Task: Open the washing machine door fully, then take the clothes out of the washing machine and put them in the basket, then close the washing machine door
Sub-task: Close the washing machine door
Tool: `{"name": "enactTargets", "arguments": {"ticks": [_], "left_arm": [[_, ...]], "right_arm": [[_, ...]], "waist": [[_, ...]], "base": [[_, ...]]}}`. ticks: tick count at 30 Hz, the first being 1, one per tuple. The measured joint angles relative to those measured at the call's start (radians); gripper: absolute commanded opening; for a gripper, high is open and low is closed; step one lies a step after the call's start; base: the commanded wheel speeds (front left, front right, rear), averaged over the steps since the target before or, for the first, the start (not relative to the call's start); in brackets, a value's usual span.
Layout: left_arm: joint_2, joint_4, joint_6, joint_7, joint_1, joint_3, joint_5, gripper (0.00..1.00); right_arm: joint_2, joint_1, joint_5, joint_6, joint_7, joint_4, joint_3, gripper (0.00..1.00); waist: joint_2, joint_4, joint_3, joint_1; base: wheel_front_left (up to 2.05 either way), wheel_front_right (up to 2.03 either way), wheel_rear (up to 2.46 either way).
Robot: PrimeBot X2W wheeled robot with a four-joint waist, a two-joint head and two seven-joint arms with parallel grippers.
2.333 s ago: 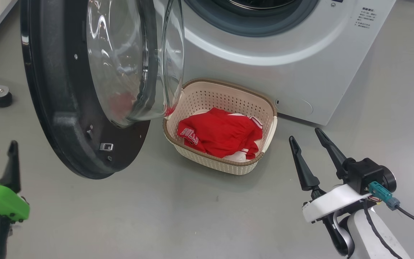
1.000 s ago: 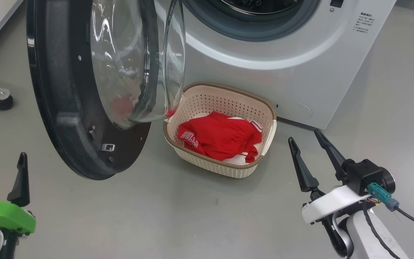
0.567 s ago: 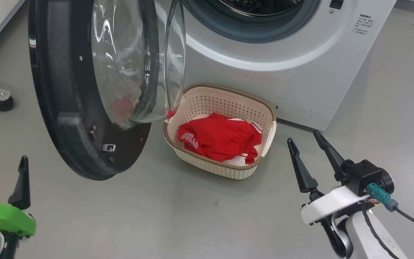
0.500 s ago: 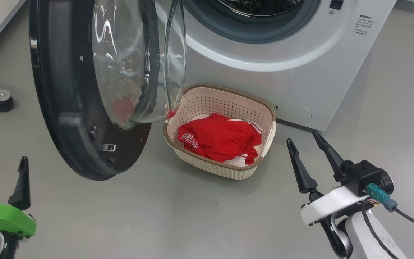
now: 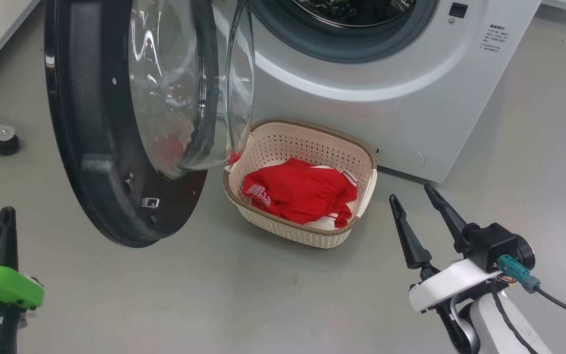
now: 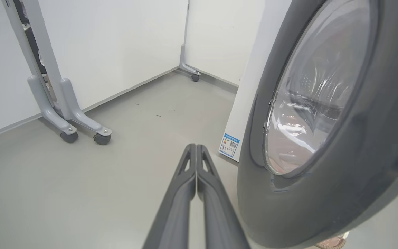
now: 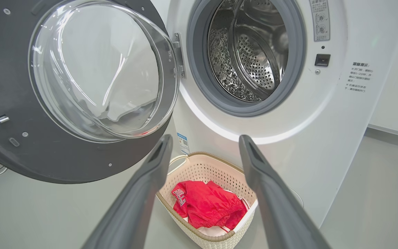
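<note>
Washing machine door point(image 5: 86, 162) covers basket point(image 5: 293, 230) L rim; door top cropped.

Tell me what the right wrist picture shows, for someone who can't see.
A white washing machine stands with its black-rimmed door swung open and its steel drum looking empty. Below it, a cream basket holds red clothes, seen between the spread fingers of the right gripper.
</note>
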Motion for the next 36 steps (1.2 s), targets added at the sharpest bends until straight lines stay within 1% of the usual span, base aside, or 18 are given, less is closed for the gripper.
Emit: {"name": "enactTargets", "arguments": {"ticks": [3, 5, 7, 10, 12, 14, 16, 17, 20, 22, 24, 27, 29, 32, 36], "left_arm": [[-0.008, -0.002, 0.000, 0.040, -0.022, 0.014, -0.081, 0.00], [-0.026, -0.004, 0.000, 0.076, -0.044, 0.040, -0.165, 0.00], [-0.059, -0.005, 0.000, 0.122, -0.072, 0.072, -0.267, 0.00], [-0.128, 0.009, 0.000, 0.198, -0.124, 0.145, -0.447, 0.00], [-0.147, 0.024, 0.000, 0.249, -0.150, 0.189, -0.534, 0.00], [-0.157, 0.036, 0.015, 0.300, -0.177, 0.228, -0.616, 0.00], [-0.167, 0.042, 0.043, 0.350, -0.203, 0.261, -0.689, 0.00], [-0.167, 0.042, 0.043, 0.350, -0.203, 0.261, -0.689, 0.00], [-0.183, 0.057, 0.104, 0.423, -0.235, 0.302, -0.791, 0.00], [-0.189, 0.068, 0.142, 0.467, -0.244, 0.322, -0.838, 0.00], [-0.189, 0.074, 0.181, 0.510, -0.246, 0.332, -0.867, 0.00], [-0.188, 0.074, 0.221, 0.574, -0.246, 0.335, -0.909, 0.00], [-0.186, 0.072, 0.226, 0.635, -0.246, 0.332, -0.931, 0.00], [-0.187, 0.067, 0.228, 0.690, -0.246, 0.324, -0.969, 0.00], [-0.192, 0.046, 0.232, 0.751, -0.244, 0.308, -0.984, 0.00]], "right_arm": [[0.000, 0.002, 0.000, 0.000, 0.000, 0.000, 0.000, 1.00], [0.000, 0.003, 0.000, 0.000, 0.000, 0.000, -0.001, 1.00], [0.000, 0.003, 0.000, 0.000, 0.000, 0.000, -0.001, 1.00], [0.000, 0.004, 0.000, 0.000, 0.000, 0.001, -0.001, 1.00], [-0.001, 0.004, 0.000, 0.000, 0.000, 0.002, -0.001, 1.00], [0.000, 0.004, 0.000, 0.000, 0.000, 0.002, -0.001, 1.00], [0.000, 0.004, 0.000, 0.000, 0.000, 0.002, -0.003, 1.00], [0.000, 0.004, 0.000, 0.000, 0.000, 0.002, -0.003, 1.00], [0.000, 0.004, 0.000, 0.000, 0.000, 0.002, -0.006, 1.00], [0.000, 0.004, 0.000, 0.000, 0.000, 0.002, -0.007, 1.00], [0.000, 0.004, 0.000, 0.000, 0.000, 0.002, -0.007, 1.00], [0.000, 0.004, 0.000, 0.000, 0.000, 0.002, -0.007, 1.00], [0.000, 0.004, 0.000, 0.000, 0.000, 0.002, -0.007, 1.00], [0.001, 0.004, 0.000, 0.000, 0.000, 0.002, -0.008, 1.00], [0.001, 0.004, 0.000, 0.000, 0.000, 0.002, -0.007, 1.00]], "waist": [[0.0000, 0.000, 0.000, 0.0000], [0.0000, 0.000, 0.000, 0.0000], [0.0000, 0.000, 0.002, 0.0000], [0.0000, 0.001, 0.003, 0.0000], [0.0000, 0.000, 0.004, 0.0000], [0.0000, -0.001, 0.004, 0.0000], [0.0000, -0.003, 0.005, 0.0000], [0.0000, -0.003, 0.005, 0.0000], [0.0000, -0.008, 0.004, 0.0000], [0.0000, -0.012, 0.003, 0.0000], [0.0000, -0.015, 0.003, 0.0000], [0.0000, -0.020, 0.002, 0.0000], [0.0000, -0.024, 0.002, 0.0000], [0.0000, -0.027, 0.003, 0.0000], [0.0000, -0.028, 0.002, 0.0000]], "base": [[0.00, 0.00, 0.00], [0.00, 0.00, 0.00], [0.00, 0.00, 0.00], [0.00, 0.00, 0.00], [0.00, 0.00, 0.00], [0.00, 0.00, 0.00], [0.00, 0.00, 0.00], [0.00, 0.00, 0.00], [0.00, 0.00, 0.00], [0.00, 0.00, 0.00], [0.00, 0.00, 0.00], [0.00, 0.00, 0.00], [0.00, 0.00, 0.00], [0.00, 0.00, 0.00], [0.00, 0.00, 0.00]]}}
